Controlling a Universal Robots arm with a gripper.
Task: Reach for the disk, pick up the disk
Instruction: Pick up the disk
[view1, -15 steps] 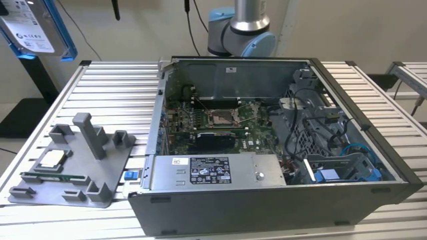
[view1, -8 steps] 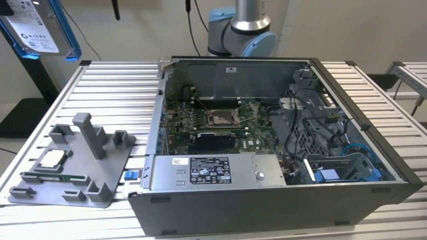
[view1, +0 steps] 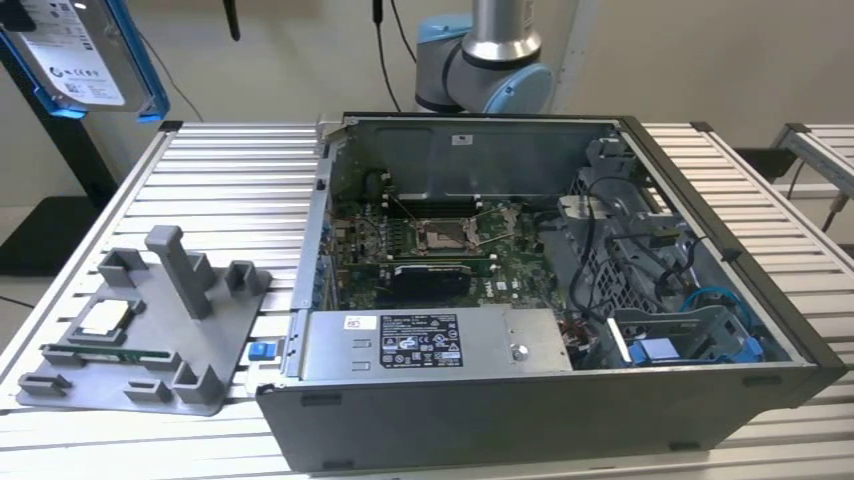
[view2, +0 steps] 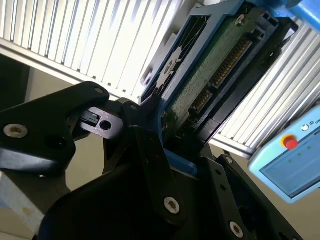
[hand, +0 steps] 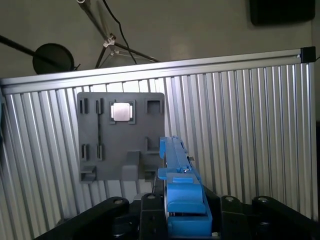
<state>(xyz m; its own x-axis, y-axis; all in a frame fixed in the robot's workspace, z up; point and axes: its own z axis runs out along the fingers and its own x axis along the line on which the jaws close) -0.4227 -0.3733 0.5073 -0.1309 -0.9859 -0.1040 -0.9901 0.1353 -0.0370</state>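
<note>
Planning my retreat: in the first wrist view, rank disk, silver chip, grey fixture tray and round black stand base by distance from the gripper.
1. Disk: clamped in the gripper jaws.
2. Grey fixture tray: on the slatted table beneath.
3. Silver chip: in the tray's far pocket.
4. Round black stand base: beyond the table's edge.

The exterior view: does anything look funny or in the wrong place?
The flat silver-grey disk in its bright blue plastic bracket hangs tilted at the exterior view's upper left, away from the open grey computer case, clamped in the gripper's jaws. Nothing looks broken.
</note>
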